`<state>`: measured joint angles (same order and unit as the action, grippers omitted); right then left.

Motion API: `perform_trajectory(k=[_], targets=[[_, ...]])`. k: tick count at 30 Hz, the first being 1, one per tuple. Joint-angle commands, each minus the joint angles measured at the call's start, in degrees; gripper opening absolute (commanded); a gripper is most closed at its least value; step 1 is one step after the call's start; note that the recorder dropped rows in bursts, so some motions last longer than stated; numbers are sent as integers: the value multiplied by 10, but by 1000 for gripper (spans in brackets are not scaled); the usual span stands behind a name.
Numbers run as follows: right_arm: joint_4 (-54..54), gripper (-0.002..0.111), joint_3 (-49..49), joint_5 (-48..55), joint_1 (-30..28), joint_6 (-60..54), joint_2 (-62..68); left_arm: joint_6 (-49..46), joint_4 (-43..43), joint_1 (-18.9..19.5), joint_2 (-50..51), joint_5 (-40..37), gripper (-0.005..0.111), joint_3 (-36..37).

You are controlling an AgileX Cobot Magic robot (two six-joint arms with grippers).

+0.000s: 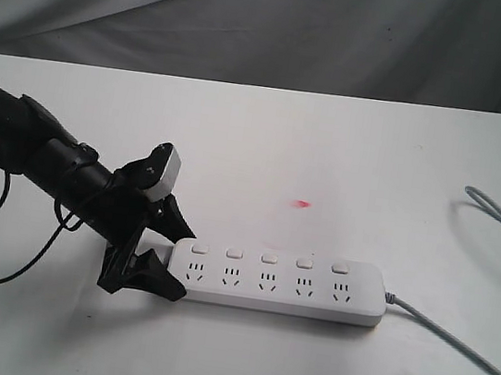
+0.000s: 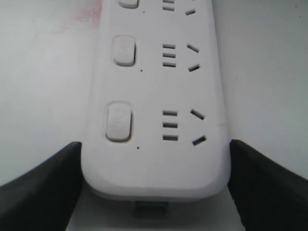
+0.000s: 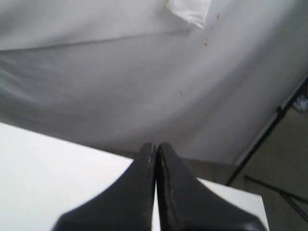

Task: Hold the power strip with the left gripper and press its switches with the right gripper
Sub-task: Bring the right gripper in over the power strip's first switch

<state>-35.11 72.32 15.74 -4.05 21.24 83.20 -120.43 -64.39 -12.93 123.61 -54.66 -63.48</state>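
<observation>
We are seeing the power strip lying lower centre, long axis running left to right (cord leaving the right end). The left gripper is clamping its left end across the width; the right gripper is pressing its fingers together, empty.

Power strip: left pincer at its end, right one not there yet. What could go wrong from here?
1. The left pincer only straddles the rounded end of the power strip. Firm contact is unclear, so a press on the far switches might pivot or slide it.
2. The right pincer is shut and faces the backdrop, out of the exterior view. Its approach may cross the grey cord and tug the strip.
</observation>
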Motion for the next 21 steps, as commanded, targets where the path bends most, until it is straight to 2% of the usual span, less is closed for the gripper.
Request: perform_trajectory(k=[1,2,3,4,5,8,12,17,20,21], targets=[[243,0,105,145,0,-271,77,4,2,-4,3,8,0,-2],[368,0,130,169,0,-431,101,4,2,-4,3,8,0,-2],[437,0,144,194,0,-523,113,4,2,-4,3,8,0,-2],[563,0,154,230,0,-692,126,4,2,-4,3,8,0,-2],[627,0,154,257,0,-779,132,4,2,-4,3,8,0,-2],[753,0,154,326,0,-945,151,4,2,-4,3,8,0,-2],[835,0,154,354,1,-1032,178,4,2,-4,3,8,0,-2],[858,0,154,359,1,-1072,205,4,2,-4,3,8,0,-2],[872,13,154,366,2,-1098,220,4,2,-4,3,8,0,-2],[875,22,154,367,4,-1102,225,4,2,-4,3,8,0,-2]])
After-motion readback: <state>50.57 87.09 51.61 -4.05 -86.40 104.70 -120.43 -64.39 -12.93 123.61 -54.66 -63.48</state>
